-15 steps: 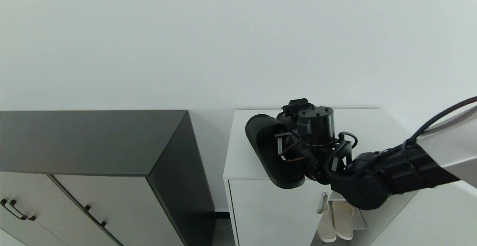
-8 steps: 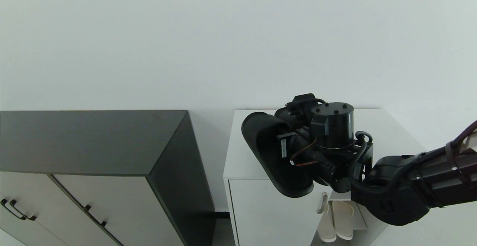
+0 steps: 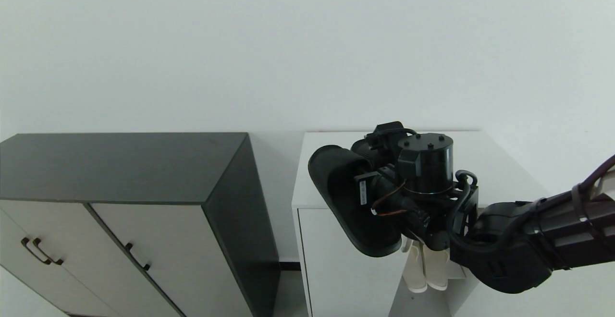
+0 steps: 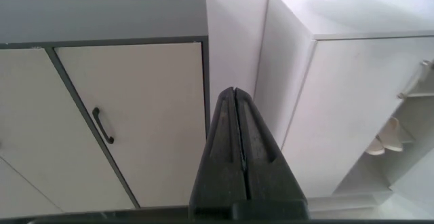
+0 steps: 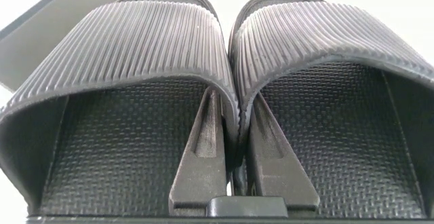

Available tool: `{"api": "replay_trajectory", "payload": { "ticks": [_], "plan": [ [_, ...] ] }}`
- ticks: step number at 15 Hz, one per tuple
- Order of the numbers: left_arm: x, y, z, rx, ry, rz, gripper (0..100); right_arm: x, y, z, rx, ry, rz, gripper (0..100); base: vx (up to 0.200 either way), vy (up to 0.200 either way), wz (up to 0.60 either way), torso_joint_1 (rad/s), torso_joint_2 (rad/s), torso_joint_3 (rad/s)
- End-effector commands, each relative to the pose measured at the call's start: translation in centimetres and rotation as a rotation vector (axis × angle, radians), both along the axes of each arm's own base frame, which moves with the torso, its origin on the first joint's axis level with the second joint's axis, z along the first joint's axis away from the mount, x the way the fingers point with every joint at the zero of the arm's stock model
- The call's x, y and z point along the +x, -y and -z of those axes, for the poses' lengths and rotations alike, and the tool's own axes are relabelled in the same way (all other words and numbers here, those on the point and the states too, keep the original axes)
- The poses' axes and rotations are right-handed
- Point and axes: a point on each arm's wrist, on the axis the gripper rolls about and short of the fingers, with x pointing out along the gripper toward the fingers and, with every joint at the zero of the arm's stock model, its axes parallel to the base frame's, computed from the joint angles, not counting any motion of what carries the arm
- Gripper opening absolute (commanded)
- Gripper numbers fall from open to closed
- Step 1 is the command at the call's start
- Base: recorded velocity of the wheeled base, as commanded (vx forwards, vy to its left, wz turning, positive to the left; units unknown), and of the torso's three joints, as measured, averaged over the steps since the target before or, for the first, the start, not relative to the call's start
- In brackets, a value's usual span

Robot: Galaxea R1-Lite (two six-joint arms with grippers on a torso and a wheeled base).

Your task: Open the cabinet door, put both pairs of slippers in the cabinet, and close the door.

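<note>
Black slippers [image 3: 353, 204], one pair, are held clear of any surface in front of the white cabinet [image 3: 331, 177], level with its top front edge in the head view and tilted, the toe ends pointing away from the wrist. The right gripper [image 5: 236, 115] carries them: one finger lies inside each ribbed strap, and the two fingers are clamped on the adjoining inner walls of the slippers, which are pressed side by side. The left gripper [image 4: 235, 98] hangs lower, before the gap between the two cabinets, with its fingers pressed together and nothing between them. Behind the held pair, the white cabinet shows a closed front panel [image 3: 341, 264] on the robot's left and an open compartment on the robot's right. White slippers [image 3: 426, 270], the second pair, lie flat together on a shelf [image 4: 415, 95] inside that compartment, partly hidden by the right arm in the head view. Just beside the white cabinet, on the robot's left and apart from it by a narrow gap, stands a dark cabinet [image 3: 120, 163] with three pale doors, all closed, each bearing a dark handle [image 3: 137, 257]. Both cabinets back onto a plain white wall [image 3: 288, 43].
</note>
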Motion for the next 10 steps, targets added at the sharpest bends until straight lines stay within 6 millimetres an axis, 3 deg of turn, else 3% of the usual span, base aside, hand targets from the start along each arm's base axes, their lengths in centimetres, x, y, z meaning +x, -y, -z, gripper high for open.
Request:
{"api": "replay_trajectory", "payload": {
  "ticks": [1, 5, 10],
  "plan": [
    [0.01, 0.00, 0.00, -0.002, -0.001, 0.001, 0, 0.06, -0.07, 0.05, 0.002, 0.003, 0.001, 0, -0.200, 0.000, 0.00, -0.002, 0.00, 0.002],
    [0.01, 0.00, 0.00, 0.000, -0.001, 0.001, 0, 0.04, -0.05, 0.25, -0.004, -0.001, 0.001, 0, -0.200, 0.000, 0.00, 0.002, 0.00, 0.002],
    [0.01, 0.00, 0.00, -0.002, -0.001, 0.001, 0, -0.13, 0.13, 0.37, -0.009, -0.007, 0.001, 0, 0.000, 0.000, 0.00, 0.000, 0.00, 0.000]
  ]
}}
